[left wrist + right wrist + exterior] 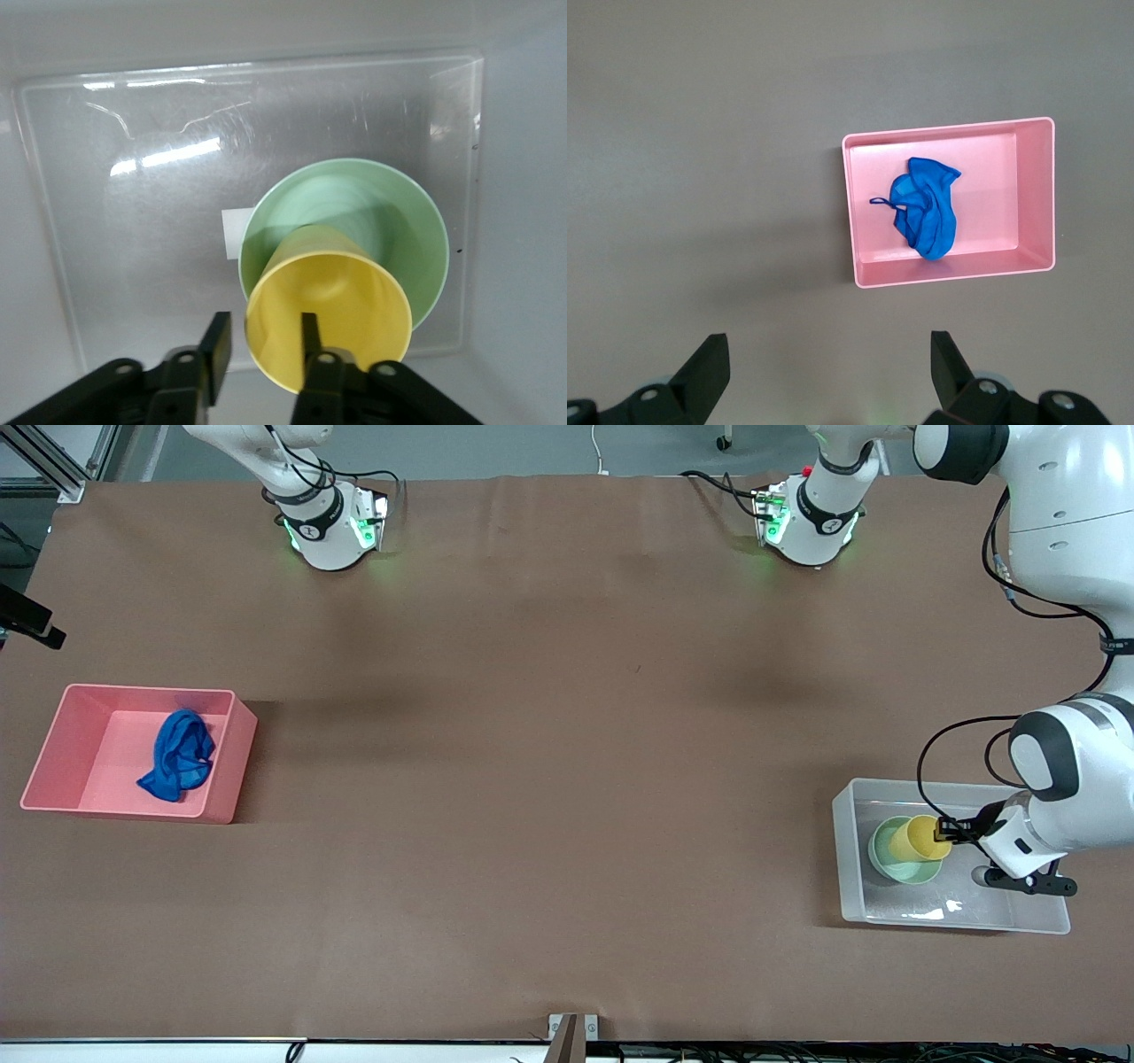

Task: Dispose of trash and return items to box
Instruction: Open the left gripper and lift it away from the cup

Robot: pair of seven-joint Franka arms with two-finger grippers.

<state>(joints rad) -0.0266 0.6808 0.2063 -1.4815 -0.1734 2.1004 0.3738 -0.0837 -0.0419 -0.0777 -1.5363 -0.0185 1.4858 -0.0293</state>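
Note:
The yellow cup (921,839) rests tilted in the mint-green bowl (895,859), inside the clear box (850,868) at the left arm's end of the table. My left gripper (952,831) is open in the box. In the left wrist view, the gripper (263,341) straddles the rim of the cup (332,310), one finger inside and one outside with a small gap. The bowl (390,221) lies beside the white label (232,232). The blue trash (182,755) lies in the pink bin (53,753). My right gripper (828,354) is open and empty, high over the table; the trash (926,208) shows below.
The pink bin (1036,195) stands at the right arm's end of the table. Both arm bases (328,522) stand along the table's edge farthest from the front camera. Black cables hang from the left arm over the clear box.

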